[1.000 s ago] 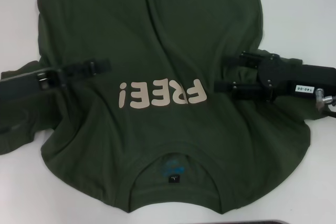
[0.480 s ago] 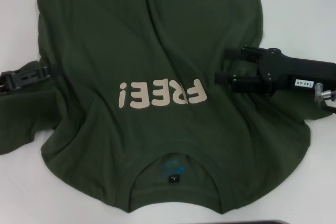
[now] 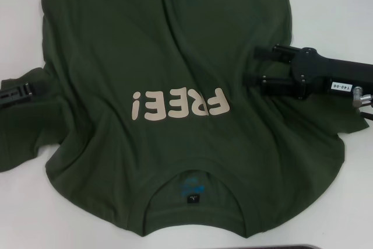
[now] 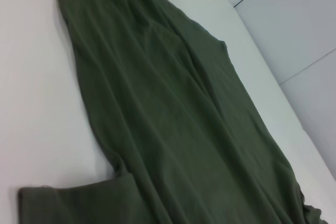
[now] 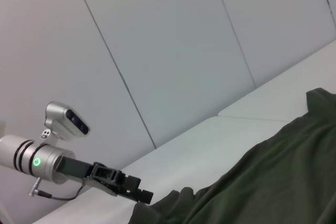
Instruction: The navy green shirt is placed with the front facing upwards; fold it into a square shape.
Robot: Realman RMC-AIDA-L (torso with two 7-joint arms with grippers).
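Note:
The navy green shirt (image 3: 169,39) lies spread front up on the white table (image 3: 332,4), collar (image 3: 192,186) nearest me, its cream letters (image 3: 178,104) reading upside down. A small black tag (image 3: 193,199) and blue print show inside the collar. My right gripper (image 3: 257,66) hovers open over the shirt's right side, level with the letters, nothing between its fingers. My left gripper (image 3: 20,91) sits at the picture's left edge by the left sleeve (image 3: 29,135), mostly cut off. The right wrist view shows the left gripper (image 5: 137,192) at the cloth's (image 5: 273,182) edge.
White table surface surrounds the shirt on the left, right and near sides. Grey wall panels (image 5: 173,51) rise behind the table. In the left wrist view the shirt body (image 4: 173,129) runs long across the table, with a folded sleeve edge. A dark strip (image 3: 303,246) lies along the near edge.
My left gripper has pulled back leftward, from over the shirt's left side to the picture's edge. My right gripper has shifted slightly right and away from me, staying open.

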